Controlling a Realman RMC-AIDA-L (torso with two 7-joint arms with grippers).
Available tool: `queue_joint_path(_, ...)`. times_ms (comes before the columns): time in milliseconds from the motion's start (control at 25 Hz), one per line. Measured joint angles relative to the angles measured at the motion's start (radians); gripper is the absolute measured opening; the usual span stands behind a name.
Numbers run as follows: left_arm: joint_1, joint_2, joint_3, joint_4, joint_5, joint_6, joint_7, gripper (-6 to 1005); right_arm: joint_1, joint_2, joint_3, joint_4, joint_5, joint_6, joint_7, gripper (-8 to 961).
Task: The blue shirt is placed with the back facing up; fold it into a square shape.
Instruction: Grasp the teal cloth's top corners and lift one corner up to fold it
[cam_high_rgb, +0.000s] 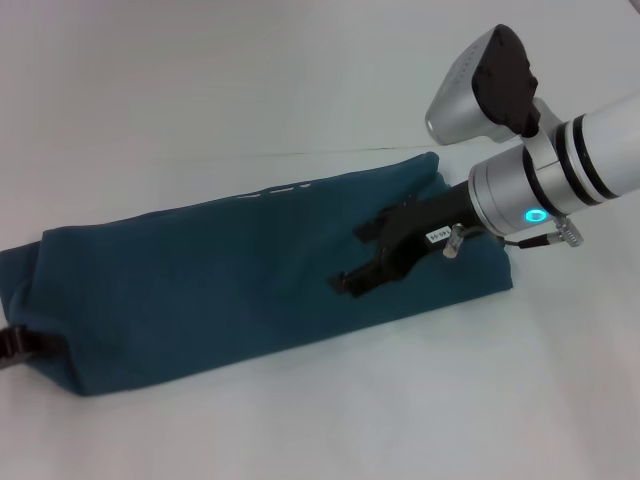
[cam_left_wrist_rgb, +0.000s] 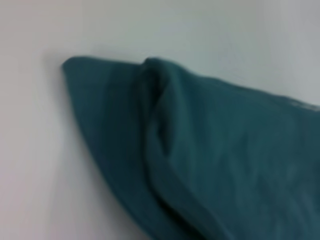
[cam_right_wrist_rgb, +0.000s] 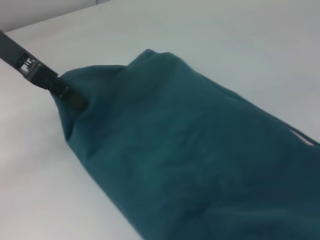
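A: Teal-blue knit, soft, white marks along the top edge: the blue shirt (cam_high_rgb: 250, 285) lies folded into a long band on the white surface (cam_high_rgb: 200, 90). Right hand (cam_high_rgb: 360, 258)?

B: It reaches in low over the band's right end, silver wrist behind it, black fingers spread apart, tips over the cloth. I cannot tell if they touch it.

A: Left hand (cam_high_rgb: 15, 345)?

B: Only a dark sliver in the head view, at the band's far left corner. The right wrist view shows more: a black finger (cam_right_wrist_rgb: 50, 82) meets that bunched corner (cam_right_wrist_rgb: 75, 95). Pinching or just touching, cannot tell.

A: Left wrist view?

B: No fingers at all. A rounded end of the blue shirt (cam_left_wrist_rgb: 200, 150) with a raised, rolled fold running along it, the surface (cam_left_wrist_rgb: 30, 150) beside it.
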Motion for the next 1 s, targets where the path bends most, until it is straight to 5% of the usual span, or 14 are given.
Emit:
queue_joint_path(440,-0.102,0.064,-0.013,0.003,-0.063,0.096,-0.021,32,-0.049,0.001,-0.005,0.079,0.178,0.195,-0.084,875)
queue_joint_path(1000,-0.242,0.155,-0.074,0.019,-0.114,0.189,-0.118,32,-0.046,0.010,-0.084,0.395,0.697,0.494,-0.605,319)
